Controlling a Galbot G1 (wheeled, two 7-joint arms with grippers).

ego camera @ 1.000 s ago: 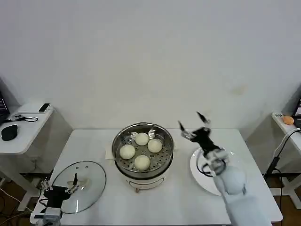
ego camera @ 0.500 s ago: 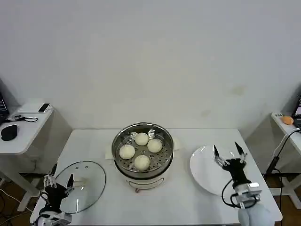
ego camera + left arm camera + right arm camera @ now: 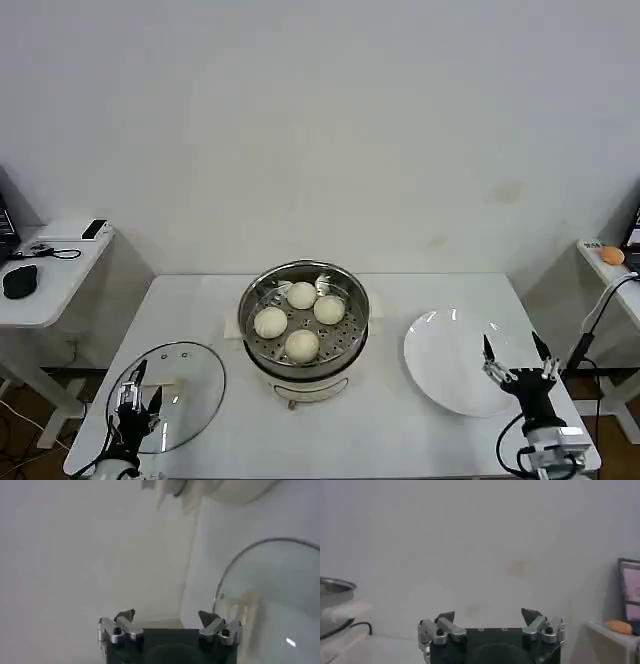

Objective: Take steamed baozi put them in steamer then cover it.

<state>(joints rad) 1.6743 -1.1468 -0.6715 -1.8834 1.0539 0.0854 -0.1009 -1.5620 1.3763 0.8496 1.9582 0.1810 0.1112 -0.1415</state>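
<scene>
My left gripper [image 3: 133, 400] hovers spread wide over the cover [image 3: 170, 396], which lies on the table's left. All four baozi [image 3: 301, 320] sit in the steamer [image 3: 303, 320], centre. Covering is left. My right gripper [image 3: 517, 357], empty and wide, is beside the bare plate [image 3: 450, 360].

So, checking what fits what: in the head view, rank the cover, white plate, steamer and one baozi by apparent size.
1. Steamer
2. Cover and white plate: too alike to rank
3. Baozi, smallest
</scene>
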